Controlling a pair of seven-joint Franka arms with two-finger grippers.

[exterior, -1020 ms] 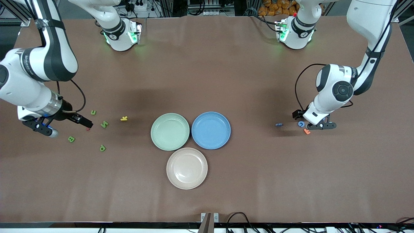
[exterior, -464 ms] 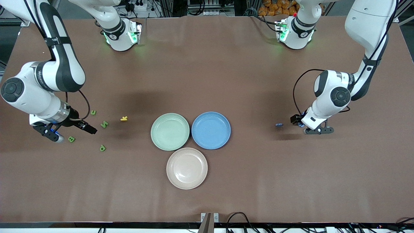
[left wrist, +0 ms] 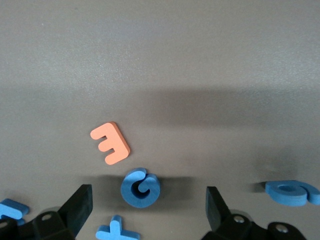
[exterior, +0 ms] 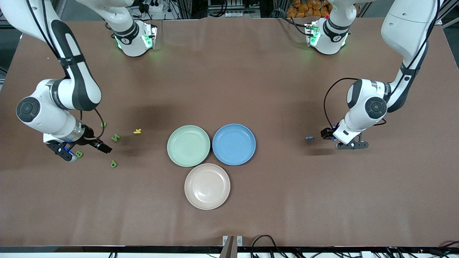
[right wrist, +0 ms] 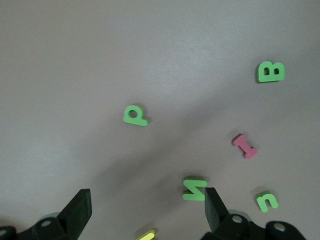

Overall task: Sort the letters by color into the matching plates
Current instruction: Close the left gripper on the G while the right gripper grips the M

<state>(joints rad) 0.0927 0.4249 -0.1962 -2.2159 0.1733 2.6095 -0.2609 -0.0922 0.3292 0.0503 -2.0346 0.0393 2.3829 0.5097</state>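
The right gripper (exterior: 84,148) is coming down, still well above the table, at the left edge of the front view, fingers spread wide and holding nothing. The green letters lie loose around it: the green B (exterior: 79,154) just beside it, the green M (exterior: 115,137) and a small green letter (exterior: 103,124) above, and the green P (exterior: 113,164) below. The right wrist view also shows a pink I (right wrist: 244,145) among them. A yellow letter (exterior: 137,131) lies between this group and the plates.

The left gripper (exterior: 346,142) is low at the right of the front view, fingers wide apart and empty, over a blue letter C (left wrist: 140,187). An orange E (left wrist: 110,143) lies just beside the C. One blue letter (exterior: 309,138) lies apart, toward the plates.

At frame centre, the pale green plate (exterior: 188,146) and the blue plate (exterior: 233,144) stand side by side, with a beige plate (exterior: 207,186) below. All three hold nothing.
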